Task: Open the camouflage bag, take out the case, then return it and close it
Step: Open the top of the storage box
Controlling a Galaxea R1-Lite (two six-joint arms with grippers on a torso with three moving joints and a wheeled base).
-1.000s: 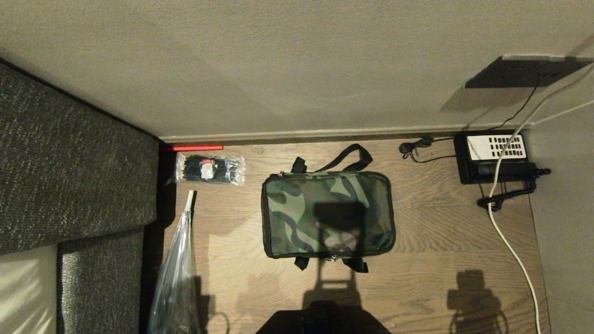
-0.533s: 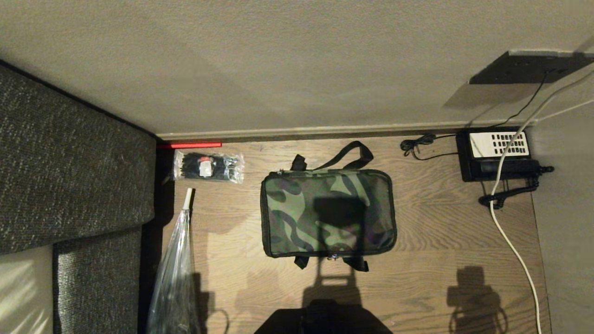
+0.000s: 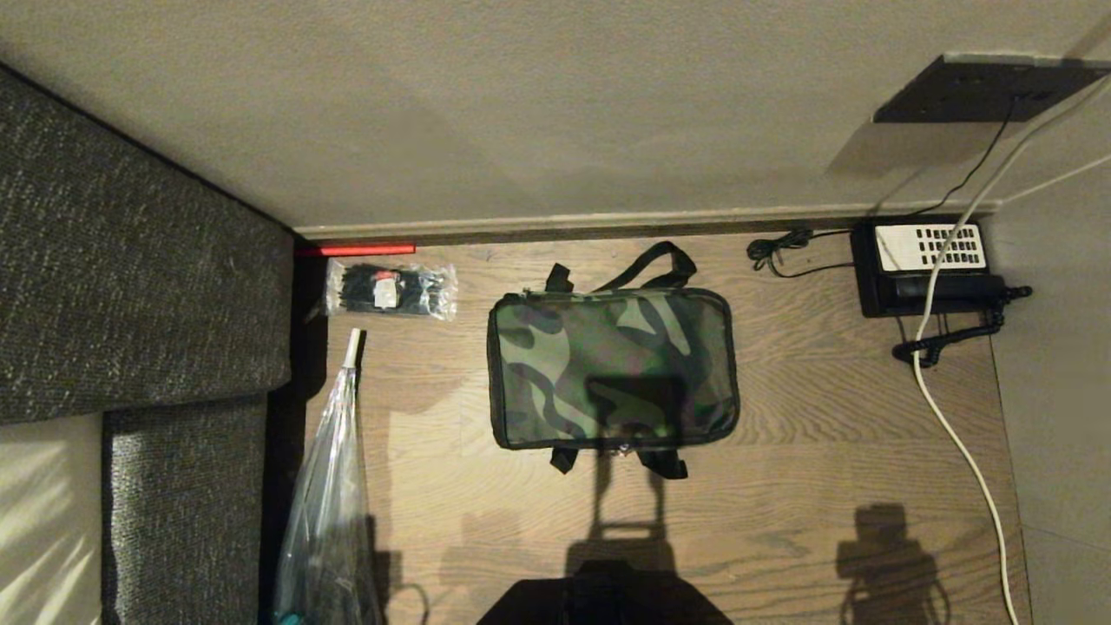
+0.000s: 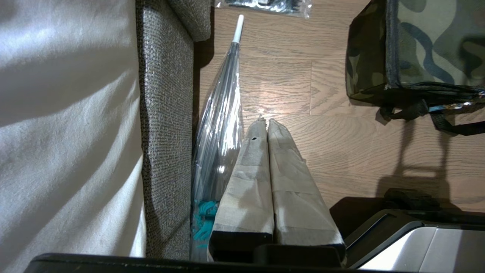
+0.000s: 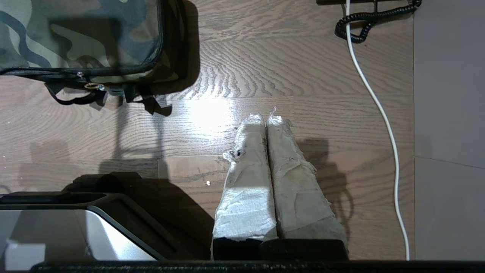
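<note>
both grippers hang off the floor with taped fingers pressed together and empty, the left gripper (image 4: 266,120) by a folded clear umbrella (image 4: 223,113), the right gripper (image 5: 266,116) over bare boards, while the camouflage bag (image 3: 612,369) lies flat and zipped between them, long axis parallel to the wall (image 3: 555,104), strap toward it.

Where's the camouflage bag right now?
In the head view the bag lies closed on the wood floor, centre, between the packet of ties on the left and the telephone on the right.

Both grippers' tapered fingers (image 4: 265,182) (image 5: 265,182) wear frayed off-white tape over black bases; beside them, a silver-grey, black-edged body panel (image 5: 57,231).
</note>
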